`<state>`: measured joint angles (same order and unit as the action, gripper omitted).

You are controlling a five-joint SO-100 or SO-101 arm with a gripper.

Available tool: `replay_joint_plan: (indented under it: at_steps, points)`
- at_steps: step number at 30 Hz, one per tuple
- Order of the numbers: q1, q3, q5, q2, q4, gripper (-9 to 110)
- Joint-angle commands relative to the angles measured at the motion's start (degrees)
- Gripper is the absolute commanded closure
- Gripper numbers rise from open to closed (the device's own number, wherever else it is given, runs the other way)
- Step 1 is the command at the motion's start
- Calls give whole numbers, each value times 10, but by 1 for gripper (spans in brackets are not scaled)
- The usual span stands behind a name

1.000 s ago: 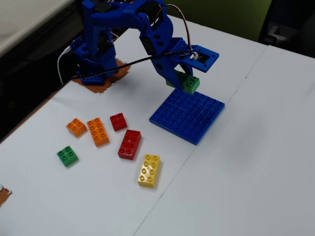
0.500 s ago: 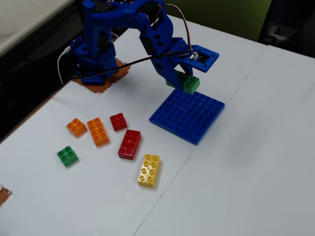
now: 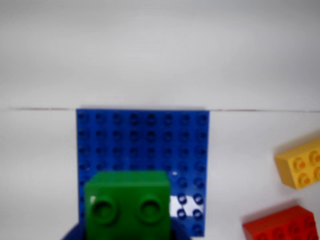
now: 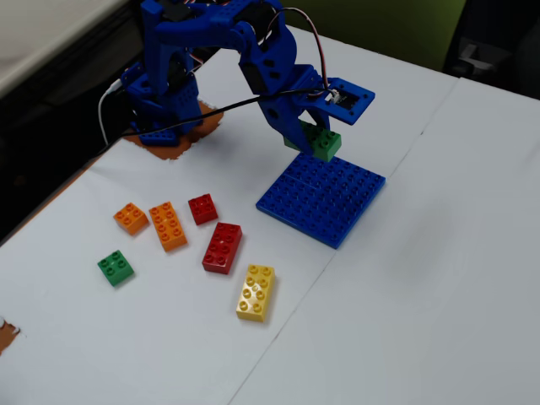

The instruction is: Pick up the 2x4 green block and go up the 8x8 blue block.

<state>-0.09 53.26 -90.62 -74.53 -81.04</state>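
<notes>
Fixed view: the gripper (image 4: 314, 137), fingers pinching the green brick (image 4: 323, 143), hangs at upper centre, above the blue plate's (image 4: 321, 198) far edge.

In the fixed view, loose bricks (image 4: 223, 247) lie left of the plate (image 4: 337, 207).

**Loose bricks on the white bench**

In the fixed view the bench (image 4: 422, 278) carries a yellow eight-stud brick (image 4: 256, 293), a long red brick (image 4: 222, 247), a small red brick (image 4: 202, 208), a long orange brick (image 4: 168, 225), a small orange brick (image 4: 131, 218) and a small green four-stud brick (image 4: 116, 267), all apart.
</notes>
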Motion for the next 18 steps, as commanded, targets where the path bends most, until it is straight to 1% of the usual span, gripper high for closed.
replay_joint_plan:
  at_steps: [1, 18]
  points:
    - [-9, -18, -4, -33, -2, 97]
    - [-9, -18, -5, -33, -5, 97]
